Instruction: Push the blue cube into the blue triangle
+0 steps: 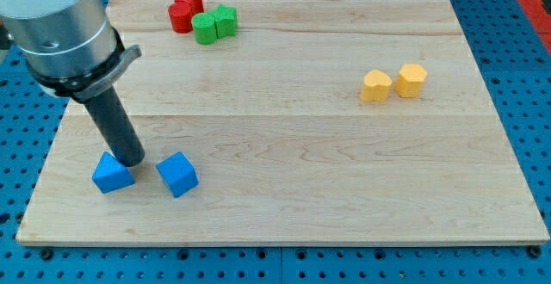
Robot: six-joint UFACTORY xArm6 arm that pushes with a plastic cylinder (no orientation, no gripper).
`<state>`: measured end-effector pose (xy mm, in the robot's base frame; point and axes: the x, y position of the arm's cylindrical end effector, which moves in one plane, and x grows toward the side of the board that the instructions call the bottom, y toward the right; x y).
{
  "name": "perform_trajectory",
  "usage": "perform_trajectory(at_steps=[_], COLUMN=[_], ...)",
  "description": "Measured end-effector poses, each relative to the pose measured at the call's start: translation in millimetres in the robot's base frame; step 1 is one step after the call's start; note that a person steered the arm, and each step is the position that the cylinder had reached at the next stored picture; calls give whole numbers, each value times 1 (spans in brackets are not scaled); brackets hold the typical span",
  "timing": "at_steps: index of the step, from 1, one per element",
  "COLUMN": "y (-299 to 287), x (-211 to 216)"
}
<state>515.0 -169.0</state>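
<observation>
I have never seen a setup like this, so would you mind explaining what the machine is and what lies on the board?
There is one picture, from a single camera looking down at a slant on a wooden board set on a blue perforated bench. The grey cylinder at the view's top left is the end of a robot arm. It has no hand and holds nothing: it ends in a dark rod, and my tip slides on the board to push blocks. The tip stands just behind the blue triangle, close to or touching it, at the view's lower left. The blue cube sits apart to its right. Two red blocks and two green blocks cluster at the top, and two yellow blocks lie to the right.
</observation>
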Motion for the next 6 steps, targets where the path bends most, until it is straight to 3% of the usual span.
perform_trajectory(at_steps=[1,2,5,6], y=[88,122,-8,49], x=[-25,12,25,10])
